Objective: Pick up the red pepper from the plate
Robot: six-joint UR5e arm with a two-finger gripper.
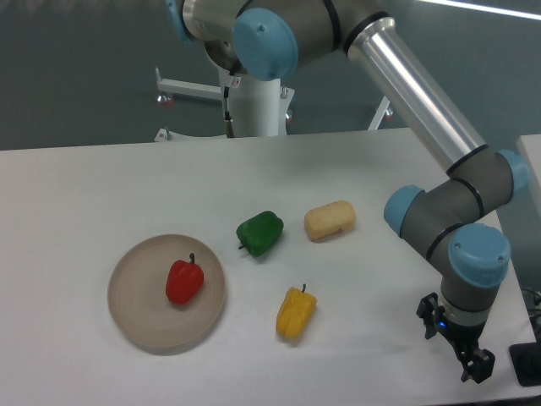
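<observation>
Red pepper: lay on the plate, lower left of the frame.
Claw: hung at lower right, well apart from the plate; open.
Counter: carried a green pepper, yellow pepper and pale bread roll mid-frame.

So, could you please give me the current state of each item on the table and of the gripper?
red pepper: lying on the plate, not gripped
plate: flat on the table
green pepper: on the table
yellow pepper: on the table
yellow bun: on the table
gripper: far right, holding nothing
</observation>
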